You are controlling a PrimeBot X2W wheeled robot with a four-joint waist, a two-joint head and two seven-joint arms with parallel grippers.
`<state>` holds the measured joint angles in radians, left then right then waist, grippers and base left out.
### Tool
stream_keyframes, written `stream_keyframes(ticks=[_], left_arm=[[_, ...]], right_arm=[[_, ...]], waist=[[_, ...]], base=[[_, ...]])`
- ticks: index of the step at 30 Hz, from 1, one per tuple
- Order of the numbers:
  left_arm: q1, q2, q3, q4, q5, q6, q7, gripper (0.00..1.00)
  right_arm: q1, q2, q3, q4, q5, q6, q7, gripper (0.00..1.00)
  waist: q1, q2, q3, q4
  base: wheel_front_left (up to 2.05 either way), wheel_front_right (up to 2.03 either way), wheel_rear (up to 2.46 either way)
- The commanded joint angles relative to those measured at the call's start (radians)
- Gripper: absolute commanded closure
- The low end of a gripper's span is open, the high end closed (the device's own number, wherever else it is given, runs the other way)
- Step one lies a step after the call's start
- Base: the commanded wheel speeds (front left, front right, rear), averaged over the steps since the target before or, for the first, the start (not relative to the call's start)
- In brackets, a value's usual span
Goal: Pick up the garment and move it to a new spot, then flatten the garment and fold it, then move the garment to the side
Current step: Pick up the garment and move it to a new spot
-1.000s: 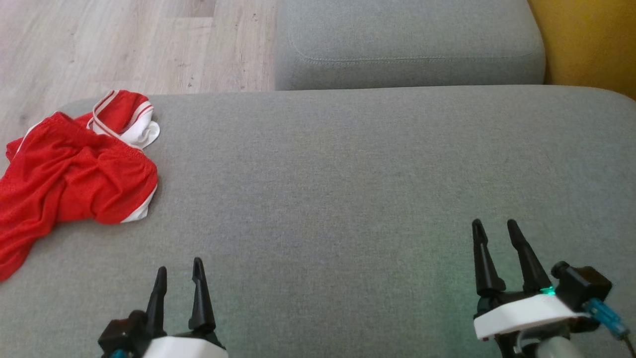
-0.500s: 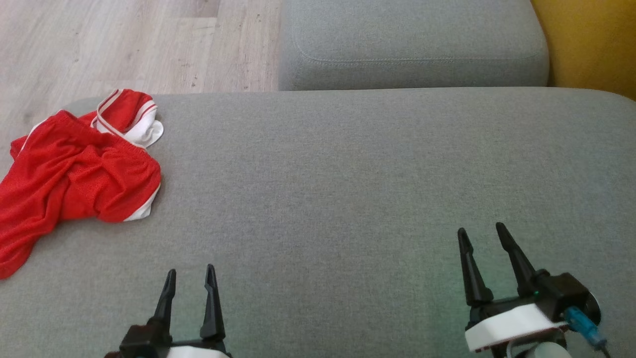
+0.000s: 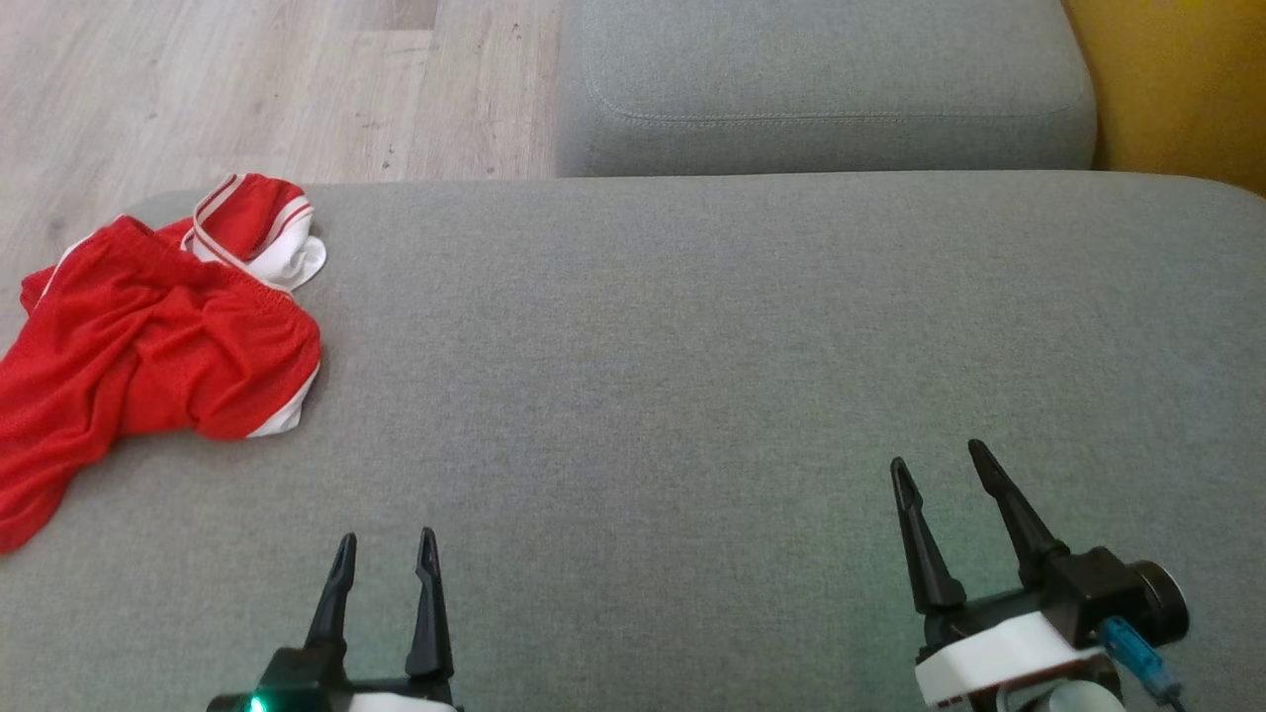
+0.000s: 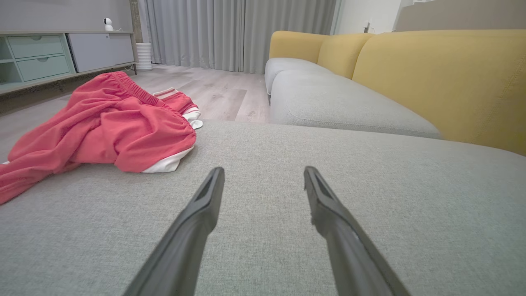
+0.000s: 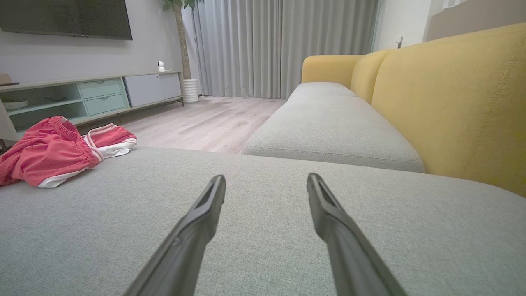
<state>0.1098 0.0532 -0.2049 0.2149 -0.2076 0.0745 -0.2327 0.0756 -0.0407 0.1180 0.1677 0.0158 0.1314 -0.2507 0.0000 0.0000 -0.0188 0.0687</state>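
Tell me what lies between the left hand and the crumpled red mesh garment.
Only bare grey fabric seat cushion separates the open left hand from the crumpled red mesh garment with white trim, as the head and left wrist views show.

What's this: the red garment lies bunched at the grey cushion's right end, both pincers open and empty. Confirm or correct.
Wrong end. The red garment lies bunched at the grey cushion's left end, as the head view shows. The left pincer and right pincer are open and empty, as stated.

Garment [image 3: 148, 336] partly beyond left edge
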Motion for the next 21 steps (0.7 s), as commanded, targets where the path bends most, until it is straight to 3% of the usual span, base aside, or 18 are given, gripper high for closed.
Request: stream_keyframes(ticks=[1, 21], left_arm=[[-0.020, 0.008, 0.024, -0.027, -0.005, 0.007, -0.002, 0.00], [-0.027, 0.018, 0.017, -0.035, -0.025, 0.017, 0.008, 0.00]], right_arm=[[-0.025, -0.009, 0.021, -0.034, -0.005, -0.001, -0.011, 0.00], [-0.033, -0.009, 0.004, -0.001, 0.010, -0.001, -0.011, 0.00]], waist=[[0.0000, 0.0000, 0.000, 0.000], [0.0000, 0.0000, 0.007, 0.012]], base=[[0.00, 0.00, 0.00], [0.00, 0.00, 0.00]])
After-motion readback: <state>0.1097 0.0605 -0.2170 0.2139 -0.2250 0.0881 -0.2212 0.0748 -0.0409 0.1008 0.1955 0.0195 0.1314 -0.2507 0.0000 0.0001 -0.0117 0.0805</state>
